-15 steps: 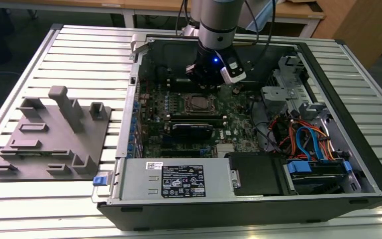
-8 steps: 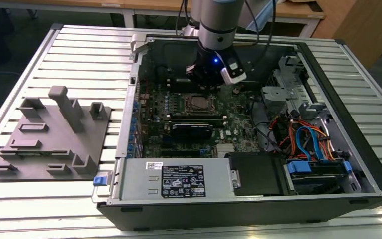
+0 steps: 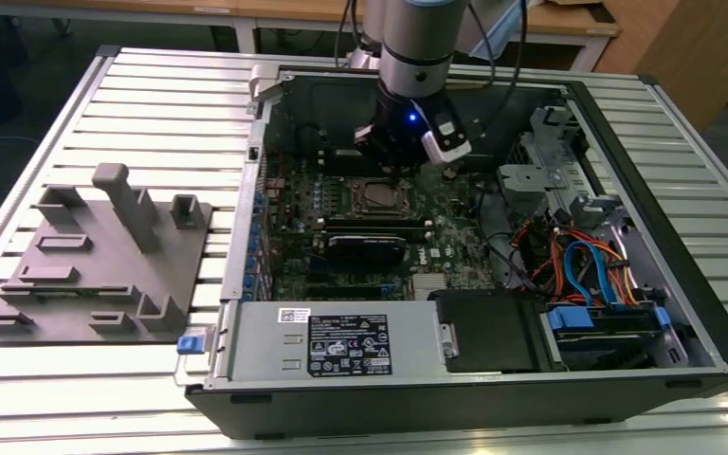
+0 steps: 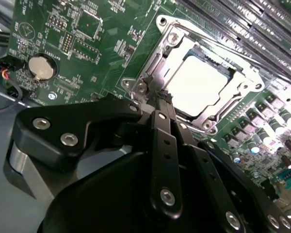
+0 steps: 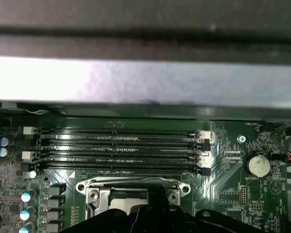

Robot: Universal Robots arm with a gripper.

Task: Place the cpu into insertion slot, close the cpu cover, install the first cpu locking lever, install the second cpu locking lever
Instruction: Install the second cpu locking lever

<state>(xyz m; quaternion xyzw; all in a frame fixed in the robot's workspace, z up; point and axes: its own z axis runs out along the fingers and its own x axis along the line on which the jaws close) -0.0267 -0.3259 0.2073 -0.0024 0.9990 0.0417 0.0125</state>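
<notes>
An open computer case [image 3: 667,180] lies on the table with the arm reaching down into it. The cpu [image 4: 203,82] shows a bright silver-grey top, seated flat in the insertion slot [image 3: 374,196] on the green board. The cpu cover [image 4: 160,58], a silvery frame, lies down around the chip. My gripper [image 4: 161,97] is black with its fingers pressed together, and its tip is at a corner of the frame. Nothing shows between the fingers. I cannot tell the locking levers apart from the frame's metal. In the first wrist view the gripper [image 5: 155,213] hides part of the cover [image 5: 131,187].
Memory slots [image 5: 121,145] run beside the socket, and a coin battery [image 4: 41,68] sits on the board. A grey fixture plate [image 3: 99,256] with upright posts lies at the exterior view's left. The power supply [image 3: 326,341] and drive cables [image 3: 591,265] fill the case's near side.
</notes>
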